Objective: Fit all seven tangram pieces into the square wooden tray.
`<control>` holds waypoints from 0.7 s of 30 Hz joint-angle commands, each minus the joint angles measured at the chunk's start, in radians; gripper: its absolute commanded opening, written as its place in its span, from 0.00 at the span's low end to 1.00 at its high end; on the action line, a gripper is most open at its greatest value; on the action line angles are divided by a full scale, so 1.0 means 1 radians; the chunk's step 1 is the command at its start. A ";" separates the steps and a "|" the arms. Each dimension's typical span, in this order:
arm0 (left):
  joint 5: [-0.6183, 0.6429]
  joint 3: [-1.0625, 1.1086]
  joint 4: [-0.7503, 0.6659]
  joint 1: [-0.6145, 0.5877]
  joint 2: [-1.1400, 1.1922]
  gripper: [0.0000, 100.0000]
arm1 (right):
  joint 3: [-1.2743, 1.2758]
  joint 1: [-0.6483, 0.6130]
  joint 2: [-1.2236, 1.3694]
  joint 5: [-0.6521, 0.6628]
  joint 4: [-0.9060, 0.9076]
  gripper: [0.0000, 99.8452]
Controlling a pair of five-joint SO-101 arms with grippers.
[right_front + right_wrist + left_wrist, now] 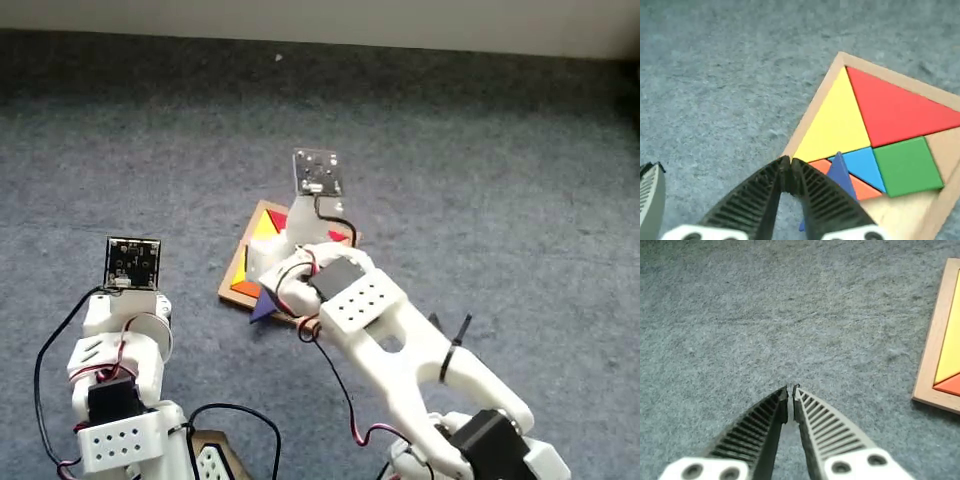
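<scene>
1. Finds the square wooden tray (815, 100) flat on the grey carpet (740, 315), beneath the right arm in the high view.
2. Counts 5 pieces lying flat inside it: yellow triangle (837, 125), red triangle (895, 112), green square (907, 165), light blue triangle (862, 162) and orange piece (860, 190).
3. Sees a dark blue triangle (840, 172) tilted across the orange piece and over the tray's rim, just beside the right gripper (790, 162).
4. Reads that gripper's fingers as clenched tip to tip with nothing between them; cannot tell whether either touches the dark blue triangle.
5. Places the left gripper (791, 390) low over bare carpet, apart from the tray, fingers likewise pressed together and empty.
</scene>
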 commanded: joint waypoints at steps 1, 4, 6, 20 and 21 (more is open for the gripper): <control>0.000 -0.028 0.000 -0.012 -0.015 0.05 | -0.051 -0.073 0.099 0.025 -0.031 0.00; 0.000 -0.028 0.000 -0.012 -0.015 0.05 | -0.051 -0.104 0.179 0.026 -0.031 0.00; 0.000 -0.028 0.000 -0.012 -0.015 0.05 | -0.051 -0.110 0.211 0.026 -0.031 0.00; 0.000 -0.027 -0.005 -0.007 -0.015 0.05 | -0.051 0.001 0.231 0.104 -0.030 0.00; 0.000 -0.027 -0.005 -0.007 -0.015 0.05 | -0.051 0.001 0.231 0.104 -0.030 0.00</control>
